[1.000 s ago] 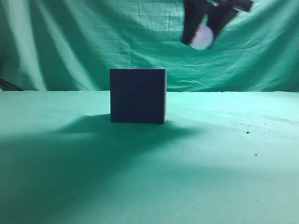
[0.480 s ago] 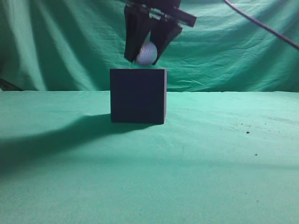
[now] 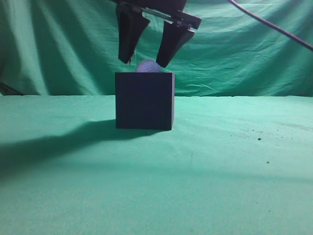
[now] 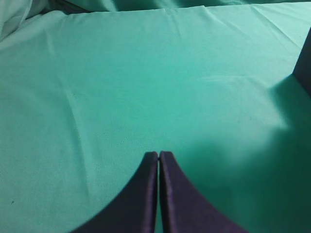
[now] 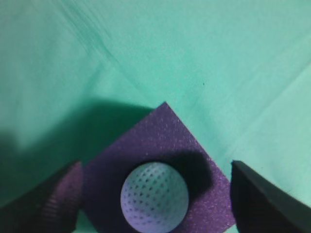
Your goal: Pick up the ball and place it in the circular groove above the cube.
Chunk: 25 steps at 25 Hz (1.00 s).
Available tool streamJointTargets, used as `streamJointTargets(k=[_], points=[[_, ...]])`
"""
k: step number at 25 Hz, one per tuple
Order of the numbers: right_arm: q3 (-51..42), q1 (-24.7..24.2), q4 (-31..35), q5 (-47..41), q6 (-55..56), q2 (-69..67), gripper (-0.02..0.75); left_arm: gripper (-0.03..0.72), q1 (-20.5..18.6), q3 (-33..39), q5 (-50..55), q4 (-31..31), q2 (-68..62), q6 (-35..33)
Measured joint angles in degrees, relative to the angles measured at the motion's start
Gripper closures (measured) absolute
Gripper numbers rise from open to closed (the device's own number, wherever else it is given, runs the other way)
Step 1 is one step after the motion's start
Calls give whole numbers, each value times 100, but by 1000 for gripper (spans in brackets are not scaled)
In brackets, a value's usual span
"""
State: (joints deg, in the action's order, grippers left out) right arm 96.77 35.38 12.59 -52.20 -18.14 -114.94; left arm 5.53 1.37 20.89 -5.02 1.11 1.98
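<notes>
The white dimpled ball (image 3: 148,66) sits on top of the dark purple cube (image 3: 145,100), partly sunk into the top. In the right wrist view the ball (image 5: 154,197) rests in the round groove of the cube (image 5: 160,136). My right gripper (image 3: 145,63) hangs open just above the cube, its fingers (image 3: 128,39) spread to either side of the ball and apart from it; it also shows in the right wrist view (image 5: 155,194). My left gripper (image 4: 159,155) is shut and empty over bare cloth, outside the exterior view.
A green cloth (image 3: 220,161) covers the table and hangs as a backdrop. A dark cable (image 3: 274,27) runs across the upper right. The cube's edge (image 4: 305,63) shows at the right of the left wrist view.
My right gripper carried the ball leftward and down over the cube, then opened. The ball left the fingers and now rests in the cube's top.
</notes>
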Motion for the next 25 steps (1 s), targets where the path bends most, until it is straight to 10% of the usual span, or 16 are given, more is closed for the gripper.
streamJointTargets(k=[3, 14, 25], points=[[456, 0, 0, -418, 0, -41, 211, 688, 0, 0, 0, 0, 0, 0], [2121, 0, -360, -1902, 757, 67, 738, 688, 0, 0, 0, 0, 0, 0], [788, 0, -270, -1967, 1503, 2123, 738, 688, 0, 0, 0, 0, 0, 0]])
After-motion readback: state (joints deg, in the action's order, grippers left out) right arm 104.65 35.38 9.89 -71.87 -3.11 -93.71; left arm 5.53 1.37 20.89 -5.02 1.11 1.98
